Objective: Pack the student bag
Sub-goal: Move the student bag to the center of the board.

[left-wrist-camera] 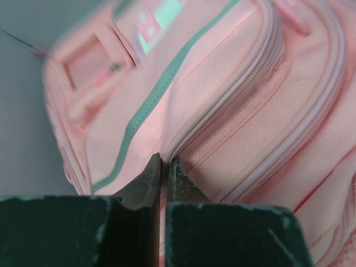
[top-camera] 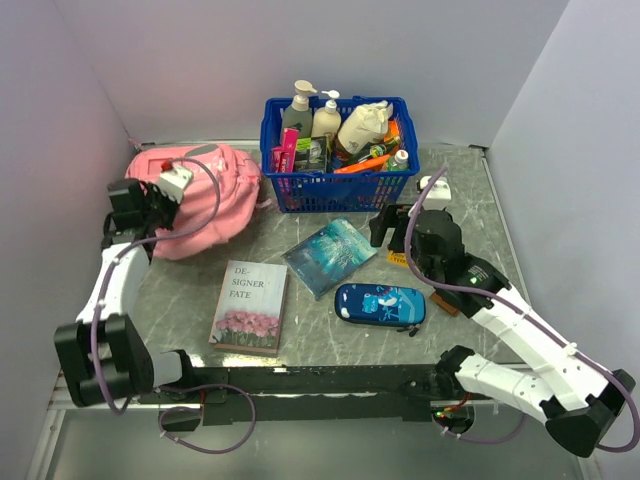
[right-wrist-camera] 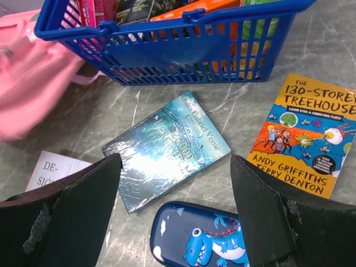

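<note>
Apparently bag-opening step: left gripper (left-wrist-camera: 164, 167) pinched shut on the bag (left-wrist-camera: 222, 83) at its zip seam; next, pull along the zip. Right gripper (right-wrist-camera: 175, 161) wide open, empty, book (right-wrist-camera: 167, 147) just below.

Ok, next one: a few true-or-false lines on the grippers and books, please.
1. The left gripper is pinched shut at the zip of the bag. True.
2. The right gripper holds the pencil case. False: it is open and empty, above the pencil case.
3. The Treehouse book lies in the basket. False: it lies on the table, beside the basket.
4. The blue book lies between the basket and the pencil case. True.
</note>
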{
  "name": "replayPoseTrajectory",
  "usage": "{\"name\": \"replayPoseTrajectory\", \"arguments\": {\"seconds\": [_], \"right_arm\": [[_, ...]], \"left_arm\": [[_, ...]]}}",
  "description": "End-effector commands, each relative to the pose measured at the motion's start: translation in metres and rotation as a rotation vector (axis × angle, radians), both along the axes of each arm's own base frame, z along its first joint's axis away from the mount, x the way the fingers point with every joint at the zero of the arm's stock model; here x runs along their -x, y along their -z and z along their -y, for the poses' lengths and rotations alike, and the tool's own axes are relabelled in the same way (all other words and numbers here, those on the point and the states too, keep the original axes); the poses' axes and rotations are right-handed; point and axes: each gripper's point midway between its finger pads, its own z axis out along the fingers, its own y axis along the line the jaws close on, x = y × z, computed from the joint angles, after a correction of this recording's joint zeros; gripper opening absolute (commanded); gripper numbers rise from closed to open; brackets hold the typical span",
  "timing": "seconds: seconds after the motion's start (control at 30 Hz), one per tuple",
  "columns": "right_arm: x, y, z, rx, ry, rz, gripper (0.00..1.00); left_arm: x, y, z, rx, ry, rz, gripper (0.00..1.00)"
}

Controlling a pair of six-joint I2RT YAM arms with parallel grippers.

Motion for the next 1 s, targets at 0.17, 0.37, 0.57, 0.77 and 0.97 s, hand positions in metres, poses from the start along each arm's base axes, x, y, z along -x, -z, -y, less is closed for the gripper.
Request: {"name": "replayPoseTrajectory", "arguments": {"seconds": [0.17, 0.37, 0.57, 0.77, 0.97], "right_arm": [[0.009, -0.011, -0.005, -0.033, -0.057, 0.044, 0.85], [0.013, -0.012, -0.009, -0.043, -0.098, 0.053, 0.84], [0.021, -0.009, -0.025, -0.037, -0.214, 0.065, 0.82], [0.032, -0.003, -0.047, -0.037, -0.364, 0.081, 0.79], [0.041, 0.007, -0.083, -0.022, -0.54, 0.077, 0.79]], "left_arm": [[0.019, -0.185, 0.028, 0.139, 0.039, 0.376, 0.01], [0.065, -0.214, 0.059, 0.154, 0.171, 0.371, 0.01], [0.125, -0.177, 0.115, 0.193, 0.401, 0.2, 0.01], [0.171, -0.099, 0.143, 0.215, 0.538, -0.004, 0.01], [0.223, -0.032, 0.15, 0.148, 0.696, -0.18, 0.01]]}}
